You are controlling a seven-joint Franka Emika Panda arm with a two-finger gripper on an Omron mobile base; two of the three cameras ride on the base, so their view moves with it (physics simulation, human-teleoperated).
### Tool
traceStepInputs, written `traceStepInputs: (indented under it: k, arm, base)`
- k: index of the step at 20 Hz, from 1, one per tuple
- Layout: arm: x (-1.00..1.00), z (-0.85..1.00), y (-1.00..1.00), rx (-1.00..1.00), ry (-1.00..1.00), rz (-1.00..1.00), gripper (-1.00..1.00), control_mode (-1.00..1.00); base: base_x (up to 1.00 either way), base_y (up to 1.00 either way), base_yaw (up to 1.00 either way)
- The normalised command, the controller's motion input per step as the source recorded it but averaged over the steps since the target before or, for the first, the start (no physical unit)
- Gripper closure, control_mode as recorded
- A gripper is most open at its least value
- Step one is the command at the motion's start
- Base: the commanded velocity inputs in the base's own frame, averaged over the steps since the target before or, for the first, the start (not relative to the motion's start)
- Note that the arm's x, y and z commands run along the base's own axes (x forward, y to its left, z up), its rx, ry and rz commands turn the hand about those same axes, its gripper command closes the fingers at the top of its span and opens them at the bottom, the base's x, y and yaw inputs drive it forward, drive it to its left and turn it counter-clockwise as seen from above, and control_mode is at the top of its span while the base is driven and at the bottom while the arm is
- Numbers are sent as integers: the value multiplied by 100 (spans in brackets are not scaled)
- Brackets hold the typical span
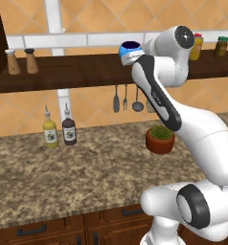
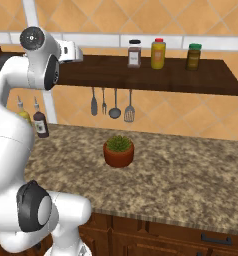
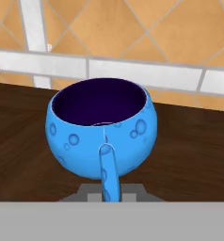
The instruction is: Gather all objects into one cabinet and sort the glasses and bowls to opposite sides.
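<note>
- Left base view, upper left: two shakers (image 1: 20, 61), one with a pale cap and one with a dark cap, stood side by side on the long dark wall shelf (image 1: 77, 72)
- Left of centre in that view, a yellow bottle (image 1: 50, 129) and a dark bottle (image 1: 69, 128) stood close together on the speckled stone counter (image 1: 87, 172), against the tiled wall
- Upper centre, the blue cup (image 1: 129, 49) sat at shelf height, right at the end of the white arm, its dark inside facing up
- Below the shelf, centre, a row of dark utensils (image 1: 127, 99) hung on the wall; lower and to the right, a small green plant in a reddish pot (image 1: 160, 138) stood on the counter
- Upper right, a yellow bottle with a red cap (image 1: 197, 46) and a dark jar with a green cap (image 1: 222, 46) stood on the shelf behind the arm
- Hand view, centre of frame: the blue cup (image 3: 102, 132) was upright over the dark shelf wood, its handle pointing toward the camera and running down between the finger tips
- The gripper (image 3: 110, 195), at the bottom centre of the hand view, was clamped on the cup's handle, jaws drawn together
- Right base view, upper centre: three jars (image 2: 161, 54) lined the shelf, well apart from the hand at upper left
</note>
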Motion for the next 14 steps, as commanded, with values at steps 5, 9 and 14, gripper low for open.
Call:
traceStepInputs:
  k: [5,9,14]
  arm:
    - [-100,9,-8,7,0,-7,100,-100]
    - [-100,1,-10,8,0,-8,100,-100]
    - [-100,0,-11,6,0,-6,100,-100]
  base:
    - [0,0,0]
    - [0,0,0]
    - [0,0,0]
